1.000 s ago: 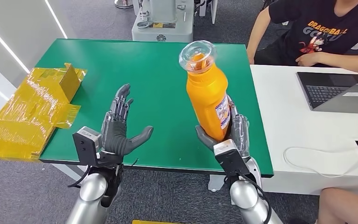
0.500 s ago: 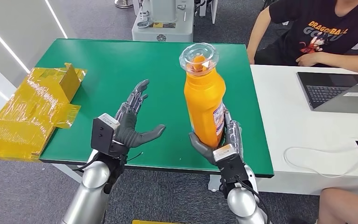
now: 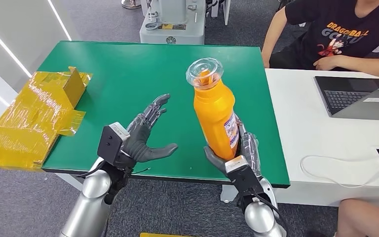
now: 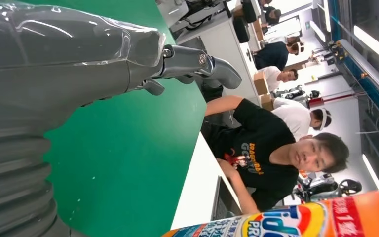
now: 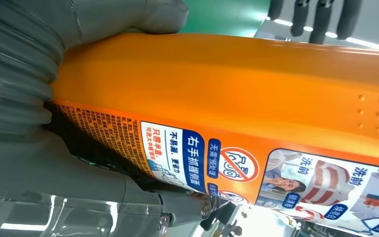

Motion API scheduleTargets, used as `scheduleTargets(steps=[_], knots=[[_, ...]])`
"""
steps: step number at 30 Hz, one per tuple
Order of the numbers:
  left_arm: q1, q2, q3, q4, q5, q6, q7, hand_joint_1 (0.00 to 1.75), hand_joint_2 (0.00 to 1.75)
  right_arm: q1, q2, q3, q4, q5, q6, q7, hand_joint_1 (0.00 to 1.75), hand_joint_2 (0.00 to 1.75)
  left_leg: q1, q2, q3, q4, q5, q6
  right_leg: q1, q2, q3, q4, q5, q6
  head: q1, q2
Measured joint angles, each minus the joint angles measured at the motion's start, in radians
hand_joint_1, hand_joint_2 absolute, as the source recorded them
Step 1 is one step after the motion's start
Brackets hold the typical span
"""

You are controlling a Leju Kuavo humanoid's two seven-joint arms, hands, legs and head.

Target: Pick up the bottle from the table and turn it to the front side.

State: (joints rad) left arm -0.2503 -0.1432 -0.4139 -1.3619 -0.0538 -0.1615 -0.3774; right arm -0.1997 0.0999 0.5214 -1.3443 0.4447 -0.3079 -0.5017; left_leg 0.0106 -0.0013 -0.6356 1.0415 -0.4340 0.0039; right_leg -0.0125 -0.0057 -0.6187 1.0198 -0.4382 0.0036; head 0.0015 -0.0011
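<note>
The right hand (image 3: pixel 238 158) grips the bottle (image 3: pixel 215 116) around its base, high above the near edge of the green table (image 3: pixel 128 74). In the right wrist view the thumb (image 5: pixel 128 15) presses one orange side while darker fingers (image 5: pixel 321 15) curl over the far side, and a printed label (image 5: pixel 256 173) faces the palm. The bottle is held off the table, nearly upright, its top tipped slightly toward the left hand, with a clear cap (image 3: pixel 205 73) over an orange neck. Its orange face points toward the robot, and a strip of label shows along the edge nearest the white desk (image 3: pixel 316 128).

The left hand (image 3: pixel 143 138) hovers over the table's near edge, beside the bottle but apart from it. It is released, holding nothing: palm turned toward the bottle, fingers spread and pointing away from the robot. The left wrist view shows its fingers (image 4: pixel 202 64) over the green top, and the bottle's colourful label (image 4: pixel 296 219) lies beyond it.

On the side of the table away from the bottle, a yellow taped box (image 3: pixel 34 118) overhangs the edge. The white desk stands against the table's other side, carrying a laptop (image 3: pixel 360 96) and a white cable (image 3: pixel 335 173). A person in a black printed T-shirt (image 3: pixel 345 34) sits at the desk's far end, 1 forearm resting on it. Beyond the table's far edge stands a grey machine (image 3: pixel 172 22).
</note>
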Motion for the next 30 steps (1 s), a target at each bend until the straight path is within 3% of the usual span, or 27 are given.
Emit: scheduleTargets(steps=[14, 22, 30], knots=[[0.007, 0.024, -0.018, -0.029, 0.047, -0.017, -0.005, 0.00, 1.75, 0.013, -0.042, -0.066, 0.034, 0.085, -0.012, 0.015, 1.75, 1.75, 0.000, 0.000, 0.000, 0.000, 0.000, 0.000, 0.000, 0.000, 0.000, 0.000, 0.000, 0.000, 0.000, 0.000], [-0.003, -0.025, -0.071, -0.025, 0.111, 0.028, 0.013, 0.00, 1.75, 0.013, -0.047, -0.070, 0.077, 0.087, -0.025, -0.001, 1.75, 1.75, 0.000, 0.000, 0.000, 0.000, 0.000, 0.000, 0.000, 0.000, -0.001, 0.000, 0.000, 0.000, 0.000, 0.000], [-0.074, -0.071, -0.136, 0.000, 0.098, 0.103, 0.038, 0.00, 1.75, 0.003, -0.047, -0.070, 0.114, 0.077, -0.033, -0.014, 1.75, 1.75, 0.000, 0.000, -0.001, 0.000, 0.000, 0.000, 0.000, 0.000, -0.001, 0.000, 0.000, 0.000, 0.000, 0.000]])
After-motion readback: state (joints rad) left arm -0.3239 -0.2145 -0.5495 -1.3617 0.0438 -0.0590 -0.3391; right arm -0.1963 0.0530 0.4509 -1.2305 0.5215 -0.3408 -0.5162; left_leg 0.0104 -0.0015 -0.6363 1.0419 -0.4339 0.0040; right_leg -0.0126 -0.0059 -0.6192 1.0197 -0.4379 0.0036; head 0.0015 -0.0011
